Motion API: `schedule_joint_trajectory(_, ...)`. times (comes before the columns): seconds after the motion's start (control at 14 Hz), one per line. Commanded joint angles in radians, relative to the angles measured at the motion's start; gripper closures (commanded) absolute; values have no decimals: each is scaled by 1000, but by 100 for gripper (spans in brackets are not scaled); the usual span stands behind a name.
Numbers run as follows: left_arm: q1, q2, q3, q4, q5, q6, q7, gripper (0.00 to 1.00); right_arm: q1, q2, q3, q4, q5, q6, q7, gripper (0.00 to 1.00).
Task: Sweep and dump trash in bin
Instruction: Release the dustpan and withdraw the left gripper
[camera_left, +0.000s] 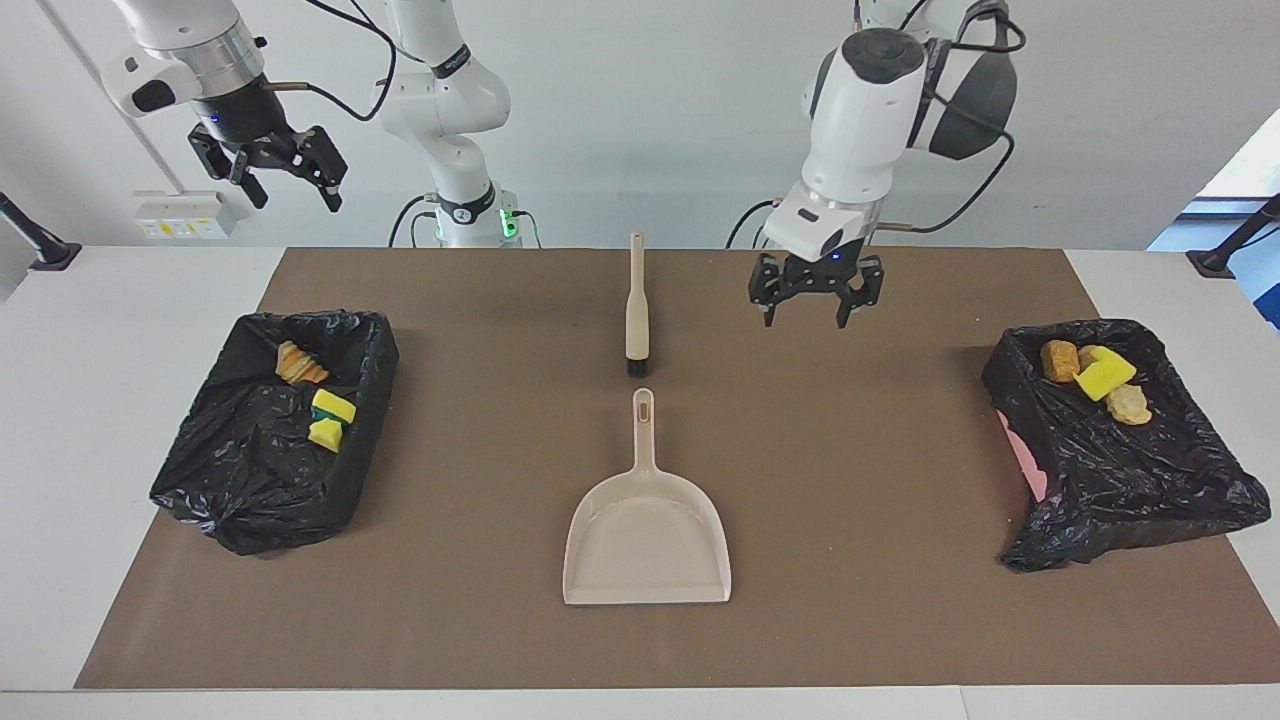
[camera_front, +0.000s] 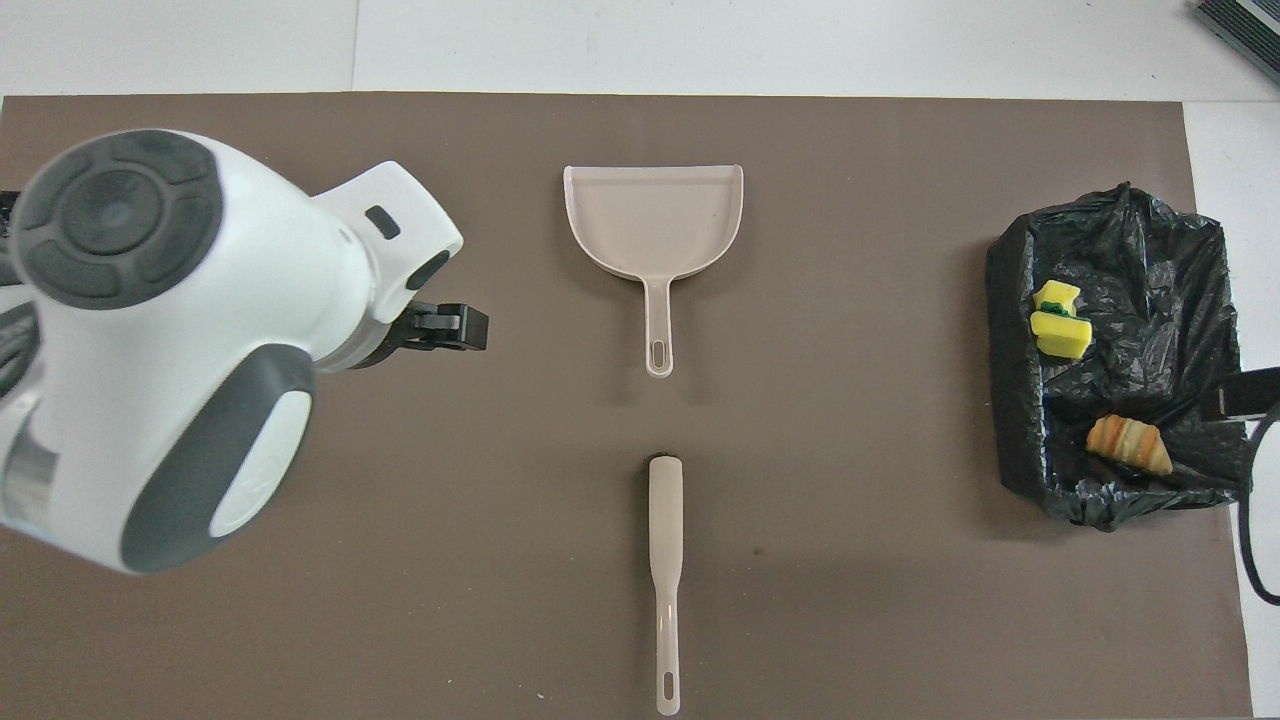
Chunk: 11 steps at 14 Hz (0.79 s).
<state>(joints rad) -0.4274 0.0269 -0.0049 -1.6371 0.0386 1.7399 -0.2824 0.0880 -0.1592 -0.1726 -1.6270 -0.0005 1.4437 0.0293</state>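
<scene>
All the trash I see lies in two black-bag-lined bins. The bin (camera_left: 250, 470) at the right arm's end holds a tan croissant-like lump (camera_left: 300, 363) and two yellow sponge pieces (camera_left: 332, 405); it also shows in the overhead view (camera_front: 1150, 240). The bin (camera_left: 1130, 480) at the left arm's end holds tan lumps (camera_left: 1060, 360) and a yellow sponge piece (camera_left: 1105, 378). The beige dustpan (camera_left: 648, 530) (camera_front: 652, 225) lies mid-mat, empty. The brush (camera_left: 637, 310) (camera_front: 665, 560) lies nearer to the robots. My left gripper (camera_left: 806, 318) hangs open and empty over the mat beside the brush. My right gripper (camera_left: 292, 195) is open, raised high.
A brown mat (camera_left: 850, 600) covers the white table. In the overhead view my left arm (camera_front: 180, 330) hides the bin at its end of the table. A pink patch (camera_left: 1030, 465) shows on that bin's side.
</scene>
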Motion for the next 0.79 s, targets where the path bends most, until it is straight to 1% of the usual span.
schedule_joint_trajectory(0.0,77,-105,0,-41,-32,-75,177,0,7,-19,-2,-20,-13,12,9,0)
schedule_joint_trajectory(0.14,160,-136,0,11,-75,-170,270,0,7,-17,-2,-20,-13,12,9,0)
schedule_joint_trajectory(0.21,177,-133,2,46,-75,-202,294,0,7,-17,-2,-20,-13,12,9,0)
schedule_joint_trajectory(0.36,217,-108,12,135,-77,-259,324,0,7,-17,-2,-20,-13,12,9,0)
schedule_joint_trajectory(0.5,266,-67,28,202,-78,-284,344,0,9,-17,-2,-20,-13,12,9,0)
schedule_joint_trajectory(0.64,272,-52,28,223,-88,-302,351,0,7,-17,-2,-20,-13,12,9,0)
schedule_joint_trajectory(0.72,272,-33,26,249,-88,-324,353,0,7,-17,-2,-20,-13,12,9,0)
